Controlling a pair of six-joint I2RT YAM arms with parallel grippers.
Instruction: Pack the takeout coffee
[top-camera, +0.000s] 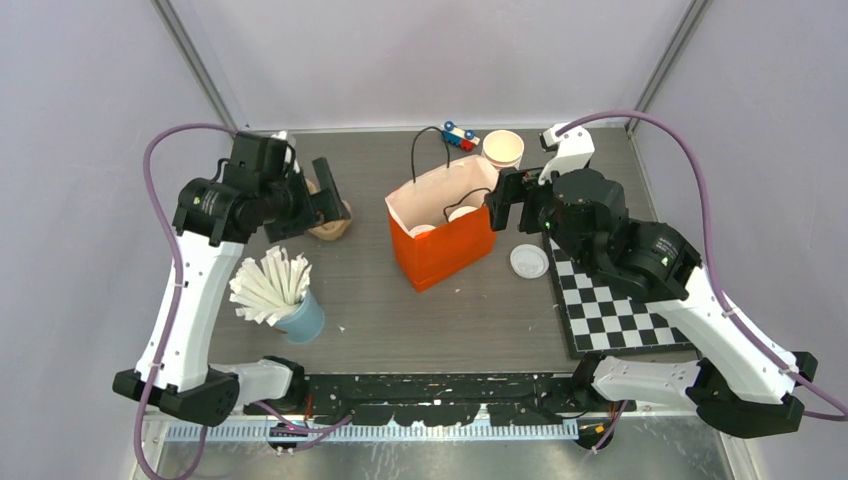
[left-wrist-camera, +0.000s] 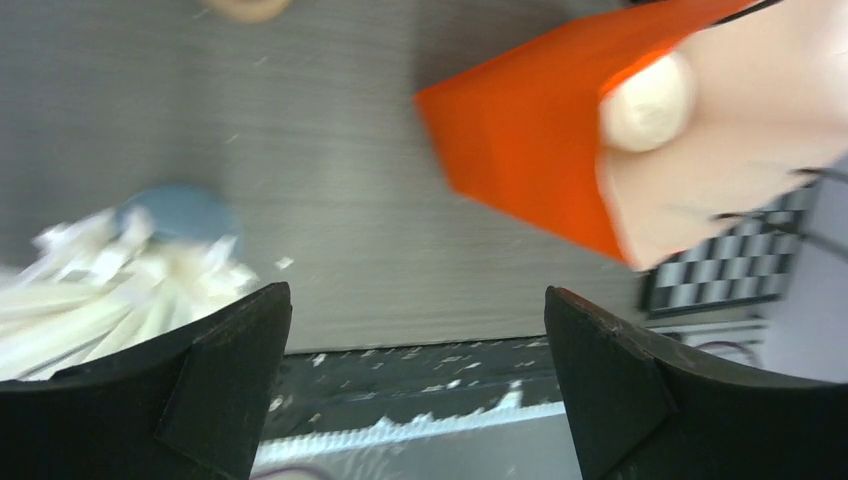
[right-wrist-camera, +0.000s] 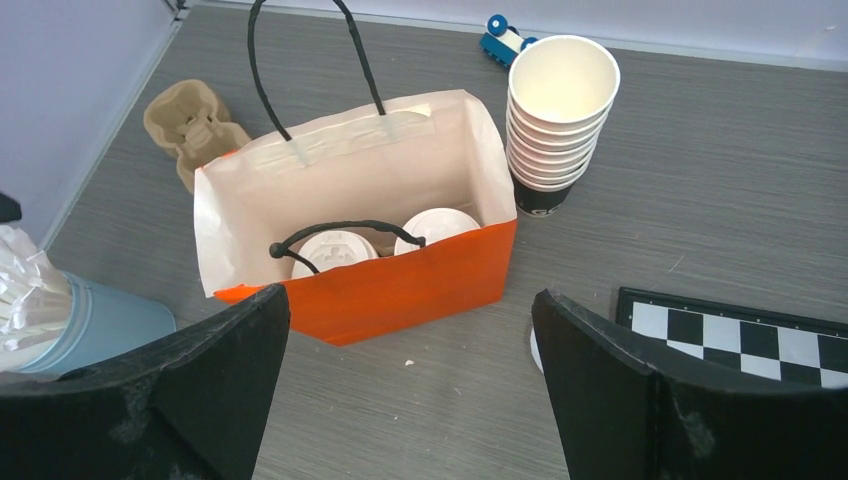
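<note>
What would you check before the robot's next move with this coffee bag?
1. Two lidded cups sit inside the orange bag: ok.
2. The bag stands upright: ok.
3. The left gripper is open and empty: ok.
4. The right gripper is open and empty: ok.
5. Bag mouth free: not ok, one black handle droops over the cups.
6. More coffee left to pack: cannot tell; a loose lid lies outside the bag.
</note>
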